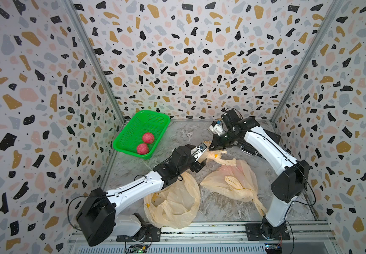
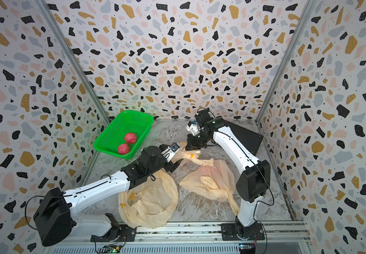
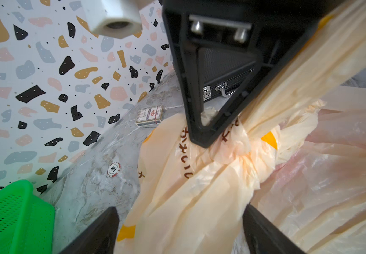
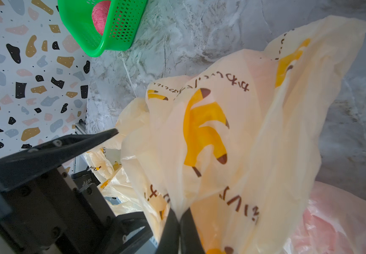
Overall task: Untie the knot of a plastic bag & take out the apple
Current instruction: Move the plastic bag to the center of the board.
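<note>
Patterned walls (image 1: 177, 55) close three sides of the surface (image 1: 177, 137). The green basket (image 1: 133, 123) fills the far left corner, a black case (image 2: 248, 138) the far right. Between them, at the back, the surface lies open but for a small chip (image 1: 188, 134) and a small card box. The left arm (image 1: 133, 189) slants across the left half above a slack open bag (image 1: 173, 206); the tied bag (image 1: 228, 178) spreads mid-right, just beside the right arm (image 1: 270, 149). A bare wedge opens between the two bags toward the front rail (image 1: 199, 229), pinched nearly shut at its far end.
</note>
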{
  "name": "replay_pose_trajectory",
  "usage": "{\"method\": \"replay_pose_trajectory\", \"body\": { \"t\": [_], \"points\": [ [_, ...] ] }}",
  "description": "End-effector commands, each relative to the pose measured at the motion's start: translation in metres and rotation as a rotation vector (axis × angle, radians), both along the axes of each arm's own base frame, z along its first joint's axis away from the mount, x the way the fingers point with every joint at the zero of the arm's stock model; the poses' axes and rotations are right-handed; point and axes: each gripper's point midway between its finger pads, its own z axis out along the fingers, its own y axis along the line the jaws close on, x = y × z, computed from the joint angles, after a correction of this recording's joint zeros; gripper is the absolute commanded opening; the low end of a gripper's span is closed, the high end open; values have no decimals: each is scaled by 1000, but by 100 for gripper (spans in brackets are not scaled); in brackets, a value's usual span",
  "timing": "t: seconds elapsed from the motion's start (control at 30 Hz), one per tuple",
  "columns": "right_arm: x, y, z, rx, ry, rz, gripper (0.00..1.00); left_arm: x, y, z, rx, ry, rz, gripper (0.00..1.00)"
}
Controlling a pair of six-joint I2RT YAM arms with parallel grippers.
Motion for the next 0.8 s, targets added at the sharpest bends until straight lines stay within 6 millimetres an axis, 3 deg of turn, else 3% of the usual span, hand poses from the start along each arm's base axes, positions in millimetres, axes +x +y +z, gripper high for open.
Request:
{"method": "replay_pose_trajectory", "body": {
  "t": [0.0,0.2,0.3,0.4,0.47,0.57,0.77],
  "points": [
    [-12,-1,16,22,-6,11,0,6,-13,10,-19,-60,-29,85],
    [-12,-1,16,23,-5,12,0,5,-20,1,-8,-22,-57,72],
    [-14,-1,12,17,6,19,2,3,-25,2,-14,-7,-84,47],
    [-14,-1,11,15,4,28,24,-1,-29,5,-21,8,-111,16],
    [-11,-3,12,5,-19,28,38,-5,-30,5,-24,22,-131,1],
    [-4,-8,25,1,-81,18,54,-12,-25,7,-48,67,-144,0],
    [18,-36,70,47,-219,-103,67,-18,-6,4,-180,233,-137,0]
  ]
}}
